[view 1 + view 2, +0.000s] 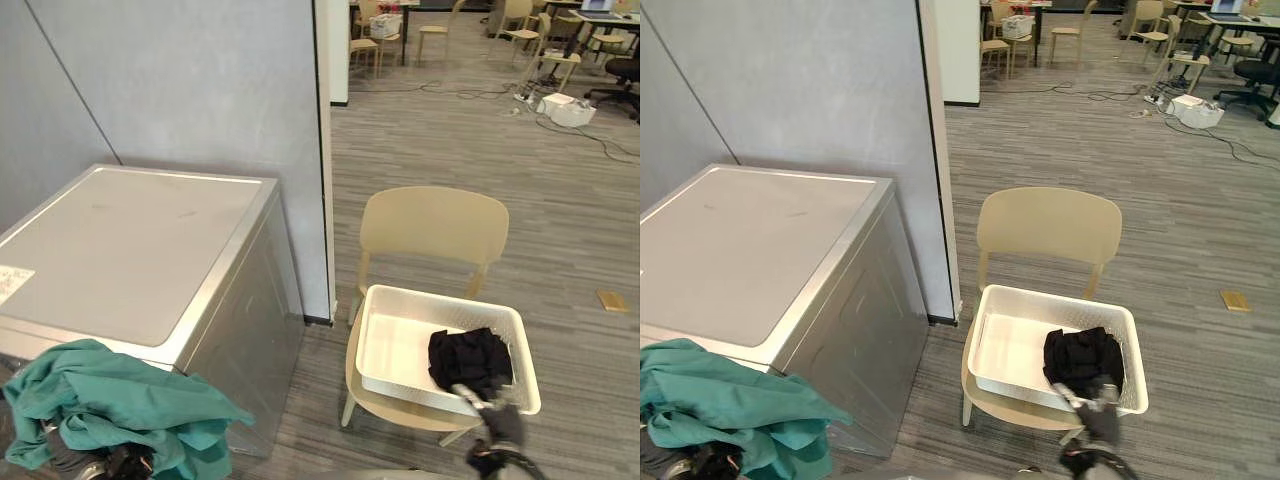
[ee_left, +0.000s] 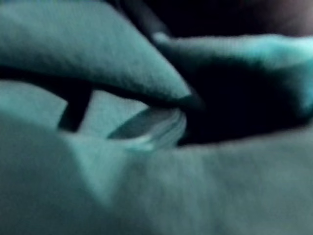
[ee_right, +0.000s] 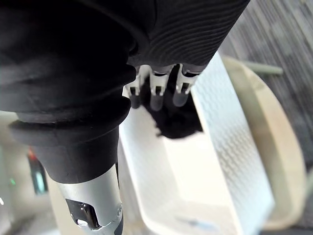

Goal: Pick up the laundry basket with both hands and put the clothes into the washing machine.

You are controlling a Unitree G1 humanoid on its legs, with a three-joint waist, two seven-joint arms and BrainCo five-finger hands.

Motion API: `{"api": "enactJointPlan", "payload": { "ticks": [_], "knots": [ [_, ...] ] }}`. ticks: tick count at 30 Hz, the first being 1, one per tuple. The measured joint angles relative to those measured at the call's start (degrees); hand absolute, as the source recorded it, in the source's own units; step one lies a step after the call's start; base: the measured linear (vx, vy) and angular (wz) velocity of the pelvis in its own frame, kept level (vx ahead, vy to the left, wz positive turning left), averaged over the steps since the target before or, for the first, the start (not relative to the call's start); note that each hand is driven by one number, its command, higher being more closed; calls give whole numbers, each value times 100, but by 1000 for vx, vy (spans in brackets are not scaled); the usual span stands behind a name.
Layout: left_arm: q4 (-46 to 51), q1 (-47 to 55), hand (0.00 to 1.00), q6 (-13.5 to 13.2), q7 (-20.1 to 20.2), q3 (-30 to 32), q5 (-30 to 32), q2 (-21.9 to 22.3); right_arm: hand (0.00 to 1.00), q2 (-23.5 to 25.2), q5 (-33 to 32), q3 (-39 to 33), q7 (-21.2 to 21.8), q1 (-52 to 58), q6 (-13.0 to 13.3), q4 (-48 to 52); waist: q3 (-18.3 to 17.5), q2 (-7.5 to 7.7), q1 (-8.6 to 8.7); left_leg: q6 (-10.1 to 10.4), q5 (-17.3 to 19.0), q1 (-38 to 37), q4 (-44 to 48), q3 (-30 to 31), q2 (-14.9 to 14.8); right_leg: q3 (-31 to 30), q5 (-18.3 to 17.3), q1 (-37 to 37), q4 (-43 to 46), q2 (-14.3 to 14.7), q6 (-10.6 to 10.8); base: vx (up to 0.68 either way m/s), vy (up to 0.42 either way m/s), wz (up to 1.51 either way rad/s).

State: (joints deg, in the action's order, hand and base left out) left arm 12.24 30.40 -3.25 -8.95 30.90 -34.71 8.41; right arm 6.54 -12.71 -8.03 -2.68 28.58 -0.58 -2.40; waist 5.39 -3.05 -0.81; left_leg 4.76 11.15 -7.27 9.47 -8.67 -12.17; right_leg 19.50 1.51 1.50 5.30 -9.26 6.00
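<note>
A green garment [image 1: 110,405] heaped at the front corner of the washing machine [image 1: 130,250] buries the left hand [image 1: 122,466]; its grip cannot be made out. The picture's edge cuts off the machine's front. To the machine's right, the right hand [image 1: 497,422] is blurred at the near rim of the laundry basket [image 1: 440,296]. Whether it touches the black garment [image 1: 468,358] is unclear.

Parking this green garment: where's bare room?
The washing machine's lid is bare from the wall to the green garment at its near edge. The basket's left half is bare beside the black clothes. Its right near corner is crowded by the right hand.
</note>
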Motion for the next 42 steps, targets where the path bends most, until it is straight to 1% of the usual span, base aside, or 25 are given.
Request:
{"api": "enactJointPlan", "payload": {
  "ticks": [4, 6, 8, 9, 10, 12, 15, 16, 17, 18, 19, 20, 21, 23, 24, 26, 29, 30, 32, 33, 35, 36, 37, 40, 42],
  "knots": [
    [-18, -54, 100, 29, 144, -840, -63, -71, 0, -300, 232, 734, 171, -729, 8, -408, 373, 58, -66, -174, -113, 850, 712, 336, 108, 397, -320, -523, 850, -367, -44, -92, -23, 70],
    [-148, -225, 100, 32, 162, -1161, -62, -169, 0, -355, 398, 763, 159, -1073, 10, -532, 470, 132, -144, -494, -292, 1500, 1512, 80, 78, 583, -463, -740, 1149, -538, -102, -91, -43, 73],
    [-261, -329, 100, 35, 231, -1422, -62, -218, 0, -444, 452, 750, 144, -1244, 11, -578, 656, 34, -275, -783, -475, 1690, 1768, 8, -5, 850, -636, -640, 1292, -577, -179, -113, -91, 74],
    [-359, -388, 100, 43, 277, -1558, -61, -236, 0, -421, 509, 672, 136, -1206, 8, -673, 707, 138, -292, -684, -519, 1516, 1477, 49, -7, 1169, -691, -508, 1296, -791, -270, -92, -95, 81],
    [-366, -397, 100, 46, 287, -1602, -60, -246, 0, -411, 546, 661, 136, -1182, 8, -698, 714, 114, -290, -626, -383, 1518, 1842, -32, -150, 1312, -686, -433, 1337, -794, -277, -78, -107, 94],
    [-393, -432, 100, 47, 288, -1845, -62, -267, 0, -457, 612, 425, 18, -1061, 10, -706, 684, 64, -112, -626, -255, 1187, 2577, -340, -926, 1841, -721, -151, 1399, -819, -330, -20, -94, 98],
    [-487, -552, 100, 49, 292, -2083, -60, -312, 0, -467, 628, 167, -22, -1065, 10, -708, 638, 30, 26, -600, -271, 899, 2432, -394, -1412, 2109, -699, -210, 1576, -979, -295, -25, 100, 74],
    [-679, -701, 100, 60, 300, -2240, -60, -345, 0, -493, 633, 27, -64, -1069, 10, -735, 546, -36, 32, -430, -382, 736, 2110, -305, -1477, 2196, -629, -358, 1674, -1084, -204, -42, 290, 65],
    [-857, -805, 100, 66, 312, -2391, -54, -365, 0, -558, 631, -90, -93, -1084, 2, -828, 395, -162, 45, -49, -632, 624, 1594, -80, -1437, 2302, -470, -541, 1694, -1137, -147, -71, 450, 70],
    [-926, -851, 100, 83, 327, -2440, -50, -377, 0, -568, 629, -171, -105, -1158, -8, -916, 327, -233, 72, 424, -397, 520, 1189, -43, -1320, 2347, -314, -654, 1711, -1199, -56, -73, 427, 57],
    [-997, -940, 100, 85, 329, -2438, -50, -389, 0, -562, 627, -229, -109, -1241, -28, -989, 336, -177, 102, 628, -260, 510, 1044, -9, -1202, 2371, -183, -699, 1693, -1299, -31, -116, 473, 46],
    [-1085, -1028, 100, 86, 320, -2385, -50, -401, 0, -480, 613, -313, -118, -1352, -108, -1099, 356, 42, 117, 899, -62, 518, 898, -11, -923, 2324, 143, -737, 1511, -1519, -6, -164, 469, 25],
    [-1094, -1026, 100, 83, 300, -2334, -50, -417, 0, -305, 597, -313, -139, -1396, -110, -1070, 372, 243, 61, 971, 77, 447, 846, -129, -673, 2224, 502, -720, 1253, -1671, -21, -189, 475, 5],
    [-1096, -947, 100, 80, 265, -2313, -10, -489, 0, -307, 573, -144, -162, -1391, -114, -1074, 310, 429, -32, 898, 159, 376, 857, -313, -426, 2052, 1037, -685, 894, -1784, -164, -239, 440, -21],
    [-1096, -892, 100, 57, 265, -2294, 69, -588, 0, -303, 548, -101, -210, -1393, -103, -1019, 246, 527, -87, 769, 226, 313, 827, -464, -286, 1873, 1529, -672, 610, -1786, -338, -279, 398, -33],
    [-1096, -894, 100, 51, 265, -2262, 183, -700, 0, -301, 478, -99, -239, -1381, -81, -1013, 208, 597, -170, 661, 284, 201, 743, -713, -185, 1790, 1810, -707, 407, -1784, -565, -248, 227, -48],
    [-1096, -911, 100, 51, 265, -2238, 335, -688, 0, -268, 432, -107, -284, -1161, -97, -1012, 151, 686, -122, 545, 344, 122, 756, -904, -99, 1577, 1859, -759, 338, -1739, -565, -146, 85, -37],
    [-1105, -917, 100, 50, 270, -2272, 395, -559, 0, -261, 432, -112, -339, -1006, -122, -1013, 144, 533, -119, 466, 322, 123, 665, -977, -196, 1123, 1850, -876, 382, -1496, -444, -94, 28, -30],
    [-1131, -917, 100, 50, 268, -2303, 395, -498, 0, -254, 432, -98, -335, -948, -183, -1017, 163, 464, -32, 527, 240, 100, 644, -977, -329, 629, 672, -1155, 1504, -1260, -168, -57, -27, -15],
    [-1191, -922, 100, 53, 273, -2421, 395, -497, 0, -243, 428, -80, -325, -881, -201, -1016, 154, 462, -3, 567, 194, 79, 604, -942, -434, 158, -232, -1254, 2199, -896, -42, -30, -145, -2],
    [-1321, -916, 100, 75, 283, -2689, 397, -477, 0, -235, 426, -24, -314, -811, -200, -1016, 101, 519, 4, 602, 178, 57, 527, -908, -504, -637, -1245, -1282, 2416, -352, 98, 2, -184, -5],
    [-1423, -940, 100, 94, 299, -2754, 401, -405, 0, -247, 425, -29, -299, -820, -202, -1031, 80, 485, -7, 603, 181, 51, 514, -867, -575, -716, -1320, -1300, 2431, -243, 112, 39, -229, -8],
    [-1579, -886, 100, 195, 353, -2984, 409, -414, 0, -250, 425, -31, -250, -810, -201, -1029, -34, 308, -17, 501, 81, 59, 352, -773, -696, -821, -1462, -1306, 2303, 55, 118, 53, -225, -5],
    [-1669, -943, 100, 299, 434, -3350, 450, -439, 0, -291, 422, -18, -241, -751, -199, -1027, -191, 152, 98, 16, -248, 274, 148, -629, -680, -975, -1441, -1219, 1911, 313, -151, 115, -199, 40],
    [-1646, -973, 100, 291, 508, -3334, 449, -441, 0, -313, 423, 11, -237, -804, -201, -1026, -247, 60, 88, 81, -344, 284, 94, -567, -637, -832, -1340, -1068, 1848, 321, -258, 205, -107, 50]
  ]
}}
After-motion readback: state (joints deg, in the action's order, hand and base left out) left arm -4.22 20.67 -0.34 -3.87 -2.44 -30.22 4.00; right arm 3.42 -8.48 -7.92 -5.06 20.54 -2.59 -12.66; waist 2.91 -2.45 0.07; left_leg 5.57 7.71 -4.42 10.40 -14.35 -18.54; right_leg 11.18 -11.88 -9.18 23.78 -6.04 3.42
